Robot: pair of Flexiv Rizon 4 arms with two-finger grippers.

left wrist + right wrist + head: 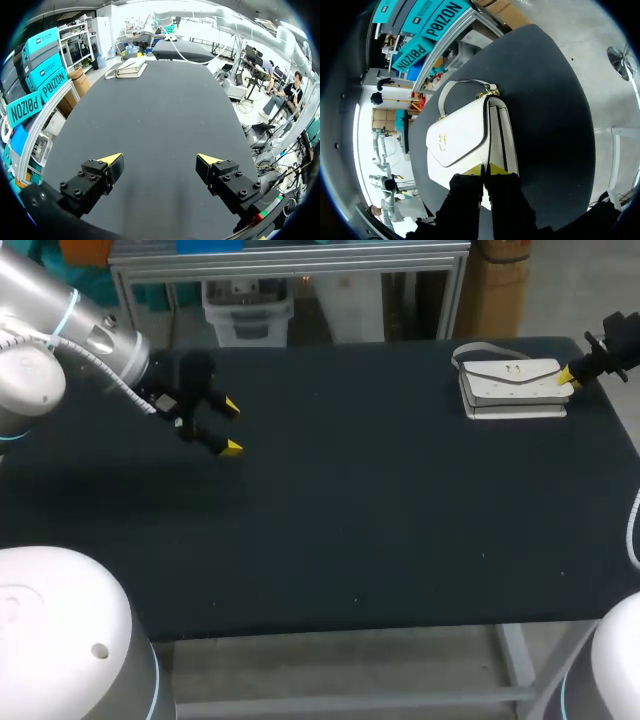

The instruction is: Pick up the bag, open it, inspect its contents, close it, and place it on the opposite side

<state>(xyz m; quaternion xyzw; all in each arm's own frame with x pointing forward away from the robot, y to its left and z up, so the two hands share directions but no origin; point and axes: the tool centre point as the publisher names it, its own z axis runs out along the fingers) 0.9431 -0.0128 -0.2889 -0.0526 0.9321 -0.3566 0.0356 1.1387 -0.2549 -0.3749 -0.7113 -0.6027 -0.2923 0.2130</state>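
A white handbag (512,385) with a flap and a pale strap (475,348) lies flat at the table's far right. My right gripper (567,377) sits at its right end. In the right wrist view the two yellow tips of the right gripper (485,170) are pressed together on the near edge of the bag (465,137), where flap and body meet. My left gripper (231,426) hovers wide open over the table's left side with nothing between its fingers. From the left wrist view the bag (131,67) lies far ahead of the left gripper (160,160).
The dark table (350,520) carries nothing else. Its right edge runs close by the bag, and its far edge just behind it.
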